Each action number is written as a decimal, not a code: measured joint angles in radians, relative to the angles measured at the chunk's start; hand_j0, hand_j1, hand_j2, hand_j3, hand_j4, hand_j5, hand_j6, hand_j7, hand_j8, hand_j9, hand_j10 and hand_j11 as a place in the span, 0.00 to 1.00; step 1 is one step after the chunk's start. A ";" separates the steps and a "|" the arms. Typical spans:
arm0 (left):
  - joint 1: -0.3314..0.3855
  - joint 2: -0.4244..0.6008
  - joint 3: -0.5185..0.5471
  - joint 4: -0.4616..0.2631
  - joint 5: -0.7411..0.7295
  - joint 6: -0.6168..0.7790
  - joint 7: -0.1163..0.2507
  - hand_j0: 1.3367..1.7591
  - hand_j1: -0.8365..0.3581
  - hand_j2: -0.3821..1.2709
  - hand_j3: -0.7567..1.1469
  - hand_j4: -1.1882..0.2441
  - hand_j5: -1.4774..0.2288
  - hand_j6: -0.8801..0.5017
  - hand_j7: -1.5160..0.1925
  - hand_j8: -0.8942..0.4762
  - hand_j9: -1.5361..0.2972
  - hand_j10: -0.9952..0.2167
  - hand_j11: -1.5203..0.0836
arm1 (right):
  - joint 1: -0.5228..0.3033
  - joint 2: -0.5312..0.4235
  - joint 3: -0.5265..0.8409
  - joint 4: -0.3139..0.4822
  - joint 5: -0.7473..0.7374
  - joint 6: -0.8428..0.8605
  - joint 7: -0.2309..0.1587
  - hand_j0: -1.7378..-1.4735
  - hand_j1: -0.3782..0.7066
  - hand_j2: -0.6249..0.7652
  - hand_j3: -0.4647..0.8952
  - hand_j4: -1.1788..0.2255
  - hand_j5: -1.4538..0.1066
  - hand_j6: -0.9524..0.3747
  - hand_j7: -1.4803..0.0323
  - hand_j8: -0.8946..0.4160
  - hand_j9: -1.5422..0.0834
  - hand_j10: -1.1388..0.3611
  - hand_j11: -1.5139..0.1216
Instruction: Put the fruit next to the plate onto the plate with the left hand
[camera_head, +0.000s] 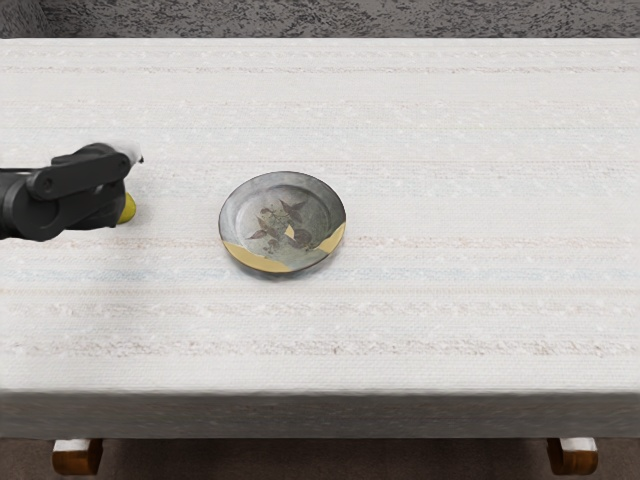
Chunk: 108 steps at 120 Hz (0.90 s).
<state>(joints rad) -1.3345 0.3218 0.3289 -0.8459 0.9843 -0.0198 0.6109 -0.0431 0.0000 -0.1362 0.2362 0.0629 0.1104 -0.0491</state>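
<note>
At nine o'clock in the head view the left arm stretched in from the edge, and the left hand (85, 190) sat low over the fruit (129, 208). Only a yellow sliver of the fruit showed, at the hand's four o'clock side. The dark hand hid the rest, so I could not tell whether it was clenched on the fruit or merely resting above it. That low, covering pose looked like the pick-up stage of the task, with the hand placed where a grasp would start.

The fruit lay on the table (450, 330), apart from the plate (228, 205), at the plate's nine o'clock. A bare strip of table separated the two, so the carry would run toward three o'clock.

The plate, grey with a gold band along its six o'clock rim and a dark motif at its centre, stood flat near mid-table and held nothing. The right arm did not show.
</note>
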 joint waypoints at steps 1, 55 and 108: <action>0.000 0.000 0.000 -0.002 0.000 0.000 0.000 0.76 0.78 0.26 0.40 0.68 0.70 0.48 0.72 0.49 0.69 0.64 0.77 | 0.000 0.000 0.000 0.000 0.000 0.000 0.000 0.30 0.04 0.45 0.34 0.83 0.92 0.71 0.97 0.67 0.94 0.75 0.92; 0.021 0.036 0.000 -0.058 -0.012 0.006 0.000 0.76 0.64 0.28 0.40 0.58 0.59 0.38 0.62 0.39 0.59 0.53 0.66 | 0.001 0.000 0.000 0.000 0.000 0.000 0.000 0.30 0.04 0.45 0.34 0.83 0.92 0.71 0.97 0.67 0.94 0.75 0.92; 0.023 0.051 0.002 -0.065 -0.009 0.007 0.000 0.76 0.49 0.31 0.40 0.47 0.48 0.29 0.50 0.29 0.47 0.40 0.53 | 0.001 0.000 0.000 0.000 0.000 0.000 0.000 0.30 0.04 0.45 0.34 0.83 0.92 0.71 0.97 0.67 0.94 0.75 0.92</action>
<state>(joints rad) -1.3115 0.3727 0.3313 -0.9111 0.9751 -0.0131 0.6108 -0.0417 0.0000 -0.1357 0.2362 0.0629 0.1104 -0.0491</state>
